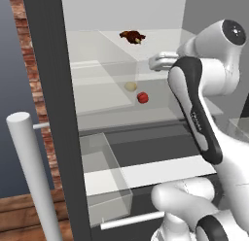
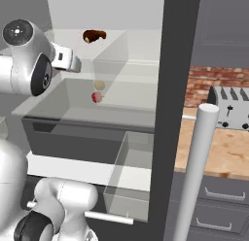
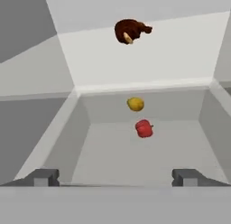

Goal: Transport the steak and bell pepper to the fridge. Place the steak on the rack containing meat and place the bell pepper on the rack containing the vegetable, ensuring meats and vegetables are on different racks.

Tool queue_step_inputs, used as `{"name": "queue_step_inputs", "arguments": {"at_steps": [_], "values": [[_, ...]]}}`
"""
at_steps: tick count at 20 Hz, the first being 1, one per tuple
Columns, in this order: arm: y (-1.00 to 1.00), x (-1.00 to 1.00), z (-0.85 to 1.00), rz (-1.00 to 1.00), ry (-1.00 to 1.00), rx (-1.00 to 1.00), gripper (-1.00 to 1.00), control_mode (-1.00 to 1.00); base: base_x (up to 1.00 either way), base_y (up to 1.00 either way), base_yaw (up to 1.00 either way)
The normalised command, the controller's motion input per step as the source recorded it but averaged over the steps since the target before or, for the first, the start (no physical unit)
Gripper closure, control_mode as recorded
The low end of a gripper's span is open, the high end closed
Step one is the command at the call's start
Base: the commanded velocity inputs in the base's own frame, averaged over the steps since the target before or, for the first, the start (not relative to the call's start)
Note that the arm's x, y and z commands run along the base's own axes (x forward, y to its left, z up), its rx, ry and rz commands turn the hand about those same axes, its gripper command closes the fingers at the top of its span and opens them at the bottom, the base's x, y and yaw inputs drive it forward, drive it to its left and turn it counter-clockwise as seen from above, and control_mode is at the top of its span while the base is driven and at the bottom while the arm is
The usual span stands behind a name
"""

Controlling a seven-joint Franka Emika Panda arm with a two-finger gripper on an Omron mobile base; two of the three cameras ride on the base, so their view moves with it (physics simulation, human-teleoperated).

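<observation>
A: Where was the bell pepper (image 3: 144, 128)?

B: It sat on a translucent shelf (image 1: 104, 106) inside the fridge (image 1: 53, 89), just beside the pale yellow-tan vegetable (image 3: 135, 103), a little nearer than it.

A: And the meat (image 3: 130, 30)?

B: It lay on the rack above, toward the far wall, well apart from those two.

A: What about the gripper (image 3: 115, 177)?

B: Its jaws stood spread wide with nothing between them, on the near side of the bell pepper and not touching it.
</observation>
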Motion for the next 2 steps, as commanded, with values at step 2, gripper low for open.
{"name": "queue_step_inputs", "arguments": {"at_steps": [2], "values": [[-0.23,-1.0,-0.16,0.0,0.21,0.0,-1.0,-1.0,0.0,0.0,0.0]]}}
